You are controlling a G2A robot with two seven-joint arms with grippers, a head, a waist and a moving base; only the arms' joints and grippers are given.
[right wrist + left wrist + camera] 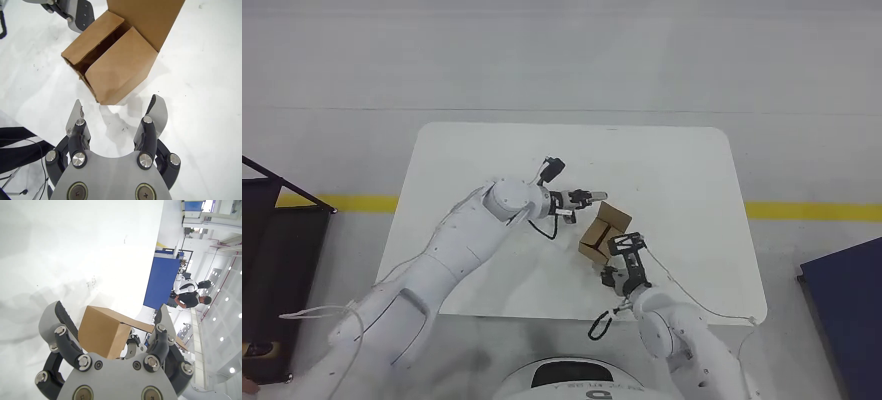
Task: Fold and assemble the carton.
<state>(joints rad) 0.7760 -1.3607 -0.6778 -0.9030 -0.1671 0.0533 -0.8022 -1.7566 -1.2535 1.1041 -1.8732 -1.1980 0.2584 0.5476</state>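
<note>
Carton [603,232] resting on the table [682,170], just toward 4 o'clock of its centre. Two side flaps are turned in with a dark gap between them, and the long flap [147,19] stands open. Both claws are spread and grip nothing: the left claw [110,303] is at the carton's 11 o'clock, the right claw [117,100] at its 5 o'clock. We judge it best to brace the far wall with the left claw while the right presses the long flap down squarely.

The white desk [682,170] with rounded corners carries one brown carton [603,232], lying near its middle, flaps partly open.
</note>
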